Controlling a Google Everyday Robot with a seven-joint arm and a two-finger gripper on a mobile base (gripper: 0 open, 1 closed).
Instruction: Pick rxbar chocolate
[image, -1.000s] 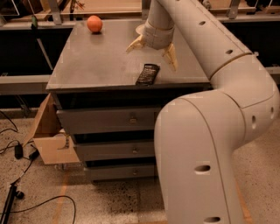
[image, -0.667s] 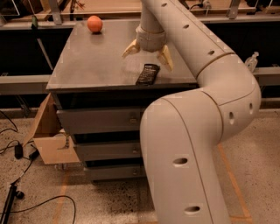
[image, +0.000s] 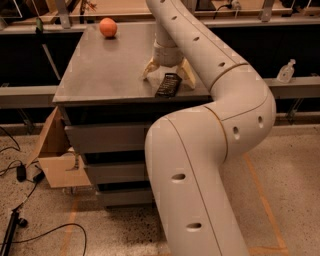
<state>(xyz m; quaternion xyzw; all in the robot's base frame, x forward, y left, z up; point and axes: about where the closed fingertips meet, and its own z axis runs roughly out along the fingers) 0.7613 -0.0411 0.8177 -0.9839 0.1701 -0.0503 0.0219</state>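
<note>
The rxbar chocolate (image: 168, 84) is a flat dark bar with faint pale print. It lies on the grey cabinet top (image: 100, 70), near its front right edge. My gripper (image: 169, 74) hangs from the white arm right over the bar's far end. Its two pale fingers (image: 149, 68) are spread wide, one to the left of the bar and one to the right. The fingertips are low, close to the surface. Nothing is held between them.
An orange ball (image: 108, 27) sits at the back left of the cabinet top. The cabinet has drawers (image: 105, 137) below. An open cardboard box (image: 55, 155) and cables (image: 20, 172) lie on the floor at left. A clear bottle (image: 286, 71) stands on the right ledge.
The arm has swung leftward and lowered, bringing the gripper from behind and right of the bar to straddle its far end. The bar has not moved.
</note>
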